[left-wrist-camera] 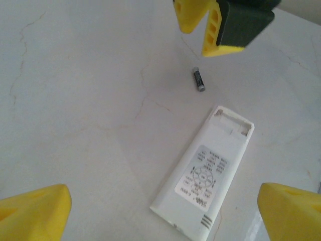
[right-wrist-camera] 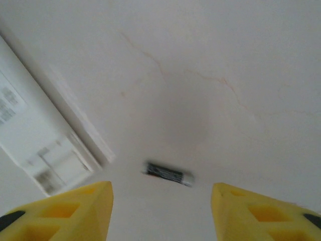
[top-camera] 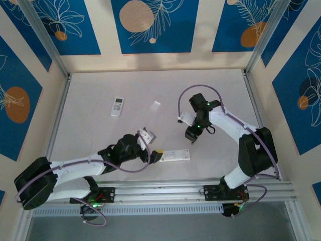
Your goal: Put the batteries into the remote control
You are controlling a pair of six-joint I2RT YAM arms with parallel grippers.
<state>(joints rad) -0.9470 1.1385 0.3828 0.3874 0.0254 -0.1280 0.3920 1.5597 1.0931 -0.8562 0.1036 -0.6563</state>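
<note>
1. Top view: left arm low, reaching to the centre of the table (top-camera: 90,90), left gripper (top-camera: 156,153) at one end of the remote (top-camera: 174,155). Right arm arched, right gripper (top-camera: 190,136) pointing down just beyond. Second remote (top-camera: 117,106) and small white piece (top-camera: 155,105) lie farther back
2. Left wrist: fingers (left-wrist-camera: 35,211) spread wide, empty. Remote back-up, bay open, one battery (left-wrist-camera: 198,79) near it
3. Right wrist: fingers (right-wrist-camera: 75,208) parted, gripping nothing, one battery flat just ahead

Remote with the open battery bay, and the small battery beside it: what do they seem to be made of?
Remote: likely white moulded plastic, smooth and fairly matte, judging by its even surface and soft edges. Battery: probably a metal cell in a dark wrap; one end looks silvery grey.
</note>
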